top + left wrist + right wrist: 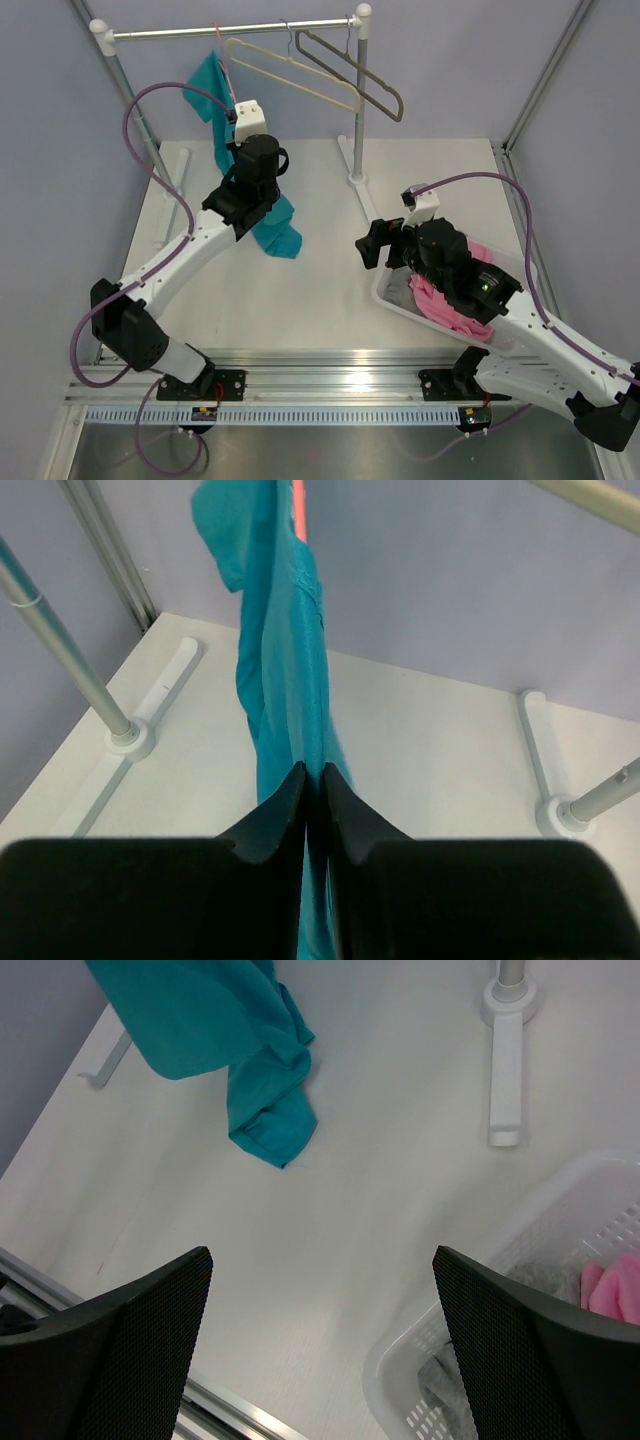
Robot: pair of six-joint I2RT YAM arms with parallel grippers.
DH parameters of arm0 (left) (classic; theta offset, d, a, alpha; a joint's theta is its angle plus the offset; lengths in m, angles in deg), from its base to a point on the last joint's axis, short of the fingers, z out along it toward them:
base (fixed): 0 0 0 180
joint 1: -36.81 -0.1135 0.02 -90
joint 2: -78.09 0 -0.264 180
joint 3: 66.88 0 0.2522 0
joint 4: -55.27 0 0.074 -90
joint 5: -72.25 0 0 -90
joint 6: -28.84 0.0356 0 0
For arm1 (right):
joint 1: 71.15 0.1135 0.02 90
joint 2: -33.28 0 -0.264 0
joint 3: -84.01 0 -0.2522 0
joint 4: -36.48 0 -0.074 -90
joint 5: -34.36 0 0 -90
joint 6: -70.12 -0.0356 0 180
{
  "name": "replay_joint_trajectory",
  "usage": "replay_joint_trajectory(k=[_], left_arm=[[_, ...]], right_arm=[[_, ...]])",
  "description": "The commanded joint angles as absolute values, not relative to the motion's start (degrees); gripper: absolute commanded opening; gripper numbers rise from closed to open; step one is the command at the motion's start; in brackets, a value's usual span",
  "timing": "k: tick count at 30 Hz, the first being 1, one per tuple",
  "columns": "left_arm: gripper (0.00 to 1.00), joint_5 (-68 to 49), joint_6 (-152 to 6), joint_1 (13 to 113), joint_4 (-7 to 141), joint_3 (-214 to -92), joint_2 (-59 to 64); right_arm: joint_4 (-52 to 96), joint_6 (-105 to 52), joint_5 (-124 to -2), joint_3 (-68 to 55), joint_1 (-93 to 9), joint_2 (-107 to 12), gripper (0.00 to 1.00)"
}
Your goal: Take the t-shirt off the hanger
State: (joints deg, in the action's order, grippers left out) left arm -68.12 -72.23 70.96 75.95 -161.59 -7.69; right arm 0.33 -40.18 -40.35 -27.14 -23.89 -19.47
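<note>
The t-shirt (285, 680) hangs in a narrow bunch from the hanger (297, 502) at the left end of the rail (180, 33), its lower end trailing onto the table (320, 290). The left gripper (312, 780) pinches a fold of the teal cloth between nearly closed fingers. The right gripper (322, 1255) hovers wide apart and empty over the table, beside the white basket (560, 1200) holding a pink cloth (440, 300).

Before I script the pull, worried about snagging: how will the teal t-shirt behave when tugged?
Probably floppy: the t-shirt hangs in long folds from the hanger, its end crumpled on the table. Likely light, being thin; a gentle tug should move it. The fold pinched in the left pincer might slip.
</note>
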Motion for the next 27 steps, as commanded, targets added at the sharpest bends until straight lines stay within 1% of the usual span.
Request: replay_joint_trajectory(k=[1, 2, 15, 27], left_arm=[[0.02, -70.7, -70.8, 70.6, 75.1, -161.7, -3.2], [0.00, -70.8, -70.7, 70.6, 75.4, -161.8, -2.9], [0.00, -67.2, -65.0, 70.7, 76.1, -166.1, 3.7], [0.00, -60.1, -63.2, 70.7, 79.1, -163.7, 10.0]], right_arm=[[0.6, -38.8, -40.9, -24.3, -23.3, -19.9, 0.99], [0.6, -38.9, -40.9, -24.3, -23.4, -19.8, 0.99], [0.2, -38.7, -40.3, -23.9, -23.3, -20.6, 1.00], [0.4, -38.7, -40.3, -24.0, -23.3, -20.4, 0.99]])
